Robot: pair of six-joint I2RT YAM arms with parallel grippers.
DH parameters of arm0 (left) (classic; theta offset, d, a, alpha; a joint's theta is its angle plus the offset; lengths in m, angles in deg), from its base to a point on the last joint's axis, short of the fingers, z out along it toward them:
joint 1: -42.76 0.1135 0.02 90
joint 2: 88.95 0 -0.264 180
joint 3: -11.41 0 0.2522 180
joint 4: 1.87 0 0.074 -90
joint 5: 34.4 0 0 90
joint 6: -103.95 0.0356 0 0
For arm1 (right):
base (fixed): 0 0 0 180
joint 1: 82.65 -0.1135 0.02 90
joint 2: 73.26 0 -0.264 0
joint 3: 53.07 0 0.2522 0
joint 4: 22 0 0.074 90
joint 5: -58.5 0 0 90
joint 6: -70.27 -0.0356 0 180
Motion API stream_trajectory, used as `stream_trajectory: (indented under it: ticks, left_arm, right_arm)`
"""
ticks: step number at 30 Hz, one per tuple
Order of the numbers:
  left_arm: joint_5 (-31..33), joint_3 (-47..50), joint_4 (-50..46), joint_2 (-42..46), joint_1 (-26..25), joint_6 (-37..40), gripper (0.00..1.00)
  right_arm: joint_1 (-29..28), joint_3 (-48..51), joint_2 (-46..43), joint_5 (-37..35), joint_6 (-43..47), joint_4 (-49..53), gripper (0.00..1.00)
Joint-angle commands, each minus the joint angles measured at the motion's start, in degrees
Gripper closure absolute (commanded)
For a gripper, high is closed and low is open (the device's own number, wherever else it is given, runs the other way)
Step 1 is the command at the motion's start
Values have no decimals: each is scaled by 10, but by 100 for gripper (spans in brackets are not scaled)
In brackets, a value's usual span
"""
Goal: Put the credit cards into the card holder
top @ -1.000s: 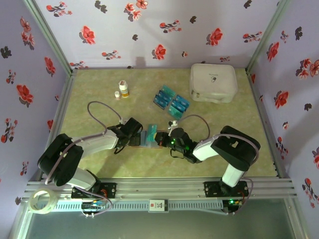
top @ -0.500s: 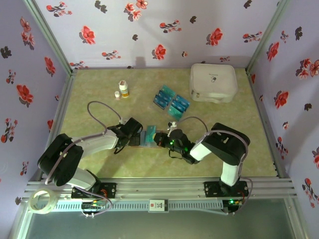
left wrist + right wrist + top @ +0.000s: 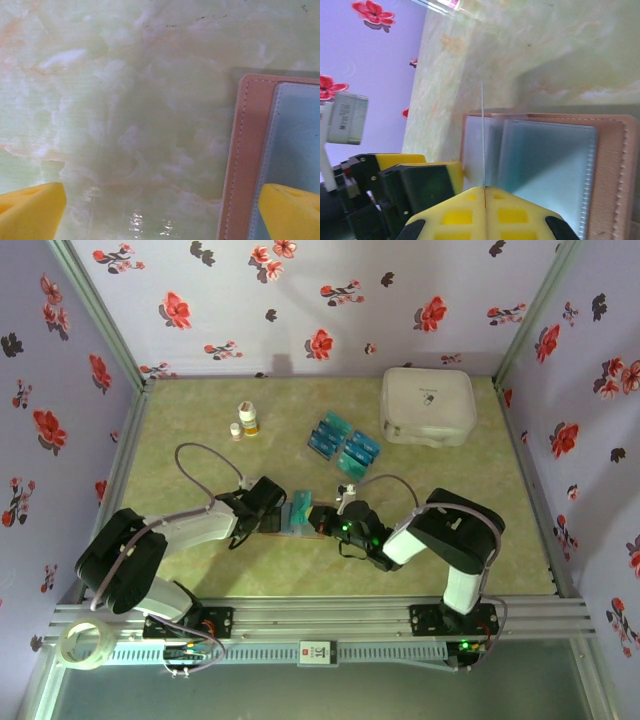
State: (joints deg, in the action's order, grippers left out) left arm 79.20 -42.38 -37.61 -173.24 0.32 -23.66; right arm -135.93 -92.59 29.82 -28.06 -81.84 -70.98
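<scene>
Left wrist view: card holder [image 3: 247, 150] runs off the right and bottom edges — a fingertip [image 3: 292, 212] of the left gripper [image 3: 162, 212] covers its lower corner. Right wrist view: edge-on card [image 3: 482, 135] over the card holder, face unreadable. Top view: credit cards [image 3: 345, 445] beyond the card holder — about six.

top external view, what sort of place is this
Likely a robot test booth: purple flower-patterned panel walls box in a green marbled tabletop, with a silver aluminium rail frame along the near edge.
</scene>
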Motion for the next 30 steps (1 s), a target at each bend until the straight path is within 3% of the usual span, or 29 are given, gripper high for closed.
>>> stream_trajectory:
  ticks: [1,30]
  left_arm:
    - [2,-2,-34,-13,-5,-5,0]
    - [3,2,-35,-11,-5,-4,0]
  right_arm:
    - [-6,1,-14,2,-2,-7,100]
    - [-22,15,64,-11,-34,-98,100]
